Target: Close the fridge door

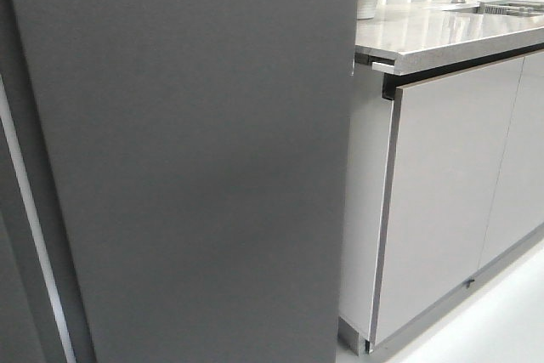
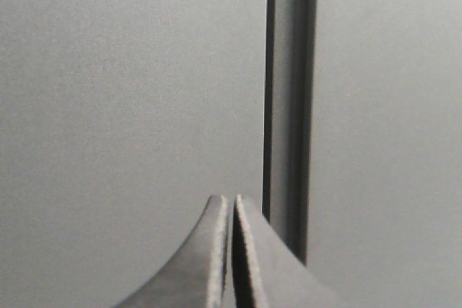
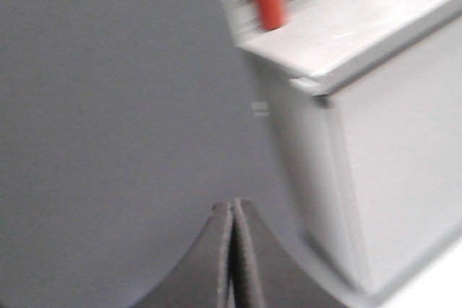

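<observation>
Fridge door (image 1: 187, 150) faces both arms' closed fingers (image 2: 229, 250) (image 3: 232, 257), close ahead.

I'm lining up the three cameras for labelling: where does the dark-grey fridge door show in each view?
Front view: the fridge door fills the left and middle, edge beside the pale cabinet.
Left wrist view: door fills the frame behind the shut left end effector.
Right wrist view: door covers the left, behind the shut right end effector.
Shared landmark: the countertop, front and right wrist views only.
</observation>
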{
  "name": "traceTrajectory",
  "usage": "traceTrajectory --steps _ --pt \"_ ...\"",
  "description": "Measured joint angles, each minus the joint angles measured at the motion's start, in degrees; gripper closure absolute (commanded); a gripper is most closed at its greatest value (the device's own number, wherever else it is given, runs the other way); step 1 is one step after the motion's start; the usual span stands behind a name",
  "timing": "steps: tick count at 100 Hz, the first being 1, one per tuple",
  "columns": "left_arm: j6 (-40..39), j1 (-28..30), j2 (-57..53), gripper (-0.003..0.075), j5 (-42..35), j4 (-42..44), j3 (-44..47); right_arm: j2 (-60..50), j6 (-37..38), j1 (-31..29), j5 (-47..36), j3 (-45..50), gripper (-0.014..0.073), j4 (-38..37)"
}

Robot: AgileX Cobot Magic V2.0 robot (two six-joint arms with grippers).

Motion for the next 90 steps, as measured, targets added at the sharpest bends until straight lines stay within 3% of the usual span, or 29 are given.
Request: traceTrajectory --steps 15,46,90 --pt "0.0 0.0 0.0 0.074 0.0 0.0 0.0 -14.6 0.0 -4.0 -0.4 12.2 0.0639 -3.6" --pt "0.0 0.0 0.0 0.074 0.0 0.0 0.0 -33.7 4.5 -4.6 -0.4 29.4 0.0639 -14.7" --pt "0.0 0.0 0.0 0.074 0.0 0.0 0.0 -42.9 6.3 -4.6 0.3 30.6 0.0639 -23.2"
